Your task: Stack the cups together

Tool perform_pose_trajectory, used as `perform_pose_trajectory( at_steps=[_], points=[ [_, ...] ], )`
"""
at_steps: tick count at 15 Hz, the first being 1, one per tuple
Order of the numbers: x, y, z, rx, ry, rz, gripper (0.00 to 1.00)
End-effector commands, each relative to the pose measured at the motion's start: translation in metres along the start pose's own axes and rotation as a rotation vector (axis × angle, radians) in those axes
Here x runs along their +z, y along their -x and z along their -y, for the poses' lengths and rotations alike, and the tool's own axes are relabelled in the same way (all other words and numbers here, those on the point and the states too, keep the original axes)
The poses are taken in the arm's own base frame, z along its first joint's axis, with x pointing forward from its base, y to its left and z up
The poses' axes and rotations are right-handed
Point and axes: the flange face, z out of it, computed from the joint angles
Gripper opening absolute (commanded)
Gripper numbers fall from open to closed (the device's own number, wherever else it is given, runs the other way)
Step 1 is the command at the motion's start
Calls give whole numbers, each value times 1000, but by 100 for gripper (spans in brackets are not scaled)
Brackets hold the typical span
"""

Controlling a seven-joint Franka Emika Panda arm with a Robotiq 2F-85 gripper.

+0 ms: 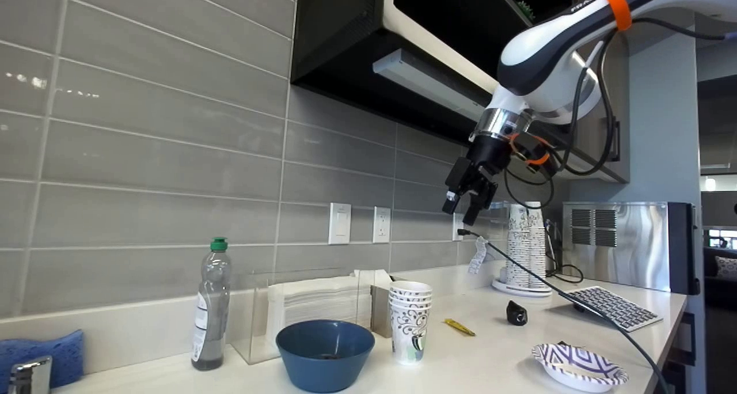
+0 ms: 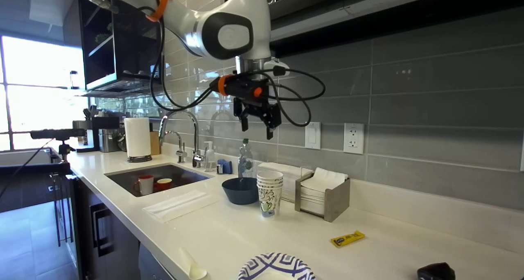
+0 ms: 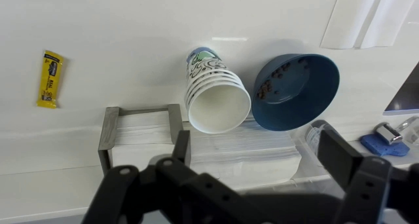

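The cups [image 1: 410, 325] stand nested in one upright stack on the counter, white with dark swirls and green print. Several rims show at the top. The stack also shows in an exterior view [image 2: 269, 194] and, from above, in the wrist view [image 3: 209, 66]. My gripper [image 1: 459, 212] is open and empty, high above the counter in both exterior views [image 2: 257, 132]. In the wrist view, the gripper's fingers [image 3: 257, 148] are wide apart, with nothing between them but the napkins far below. The upper cups' sides are hidden inside the stack.
A blue bowl [image 3: 294, 93] with brown bits stands close beside the stack. Napkin holders [image 2: 323, 194], a green-capped bottle [image 1: 210, 313], a yellow packet [image 3: 50, 80], a patterned paper plate [image 1: 578, 366] and a tall cup dispenser [image 1: 525, 250] are around. A cable [image 1: 576, 299] crosses the counter.
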Motion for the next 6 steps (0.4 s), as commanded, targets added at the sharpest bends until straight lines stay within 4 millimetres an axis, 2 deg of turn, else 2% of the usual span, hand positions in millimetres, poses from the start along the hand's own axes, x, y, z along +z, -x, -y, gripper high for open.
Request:
perform_pose_trajectory(
  at_steps=[1,2,6],
  points=[
    [-13,32,12,-25,-15,-32,100],
    [-6,12,5,-6,-4,-2,100],
    [-13,26,11,-14,-8,-10,100]
  ],
)
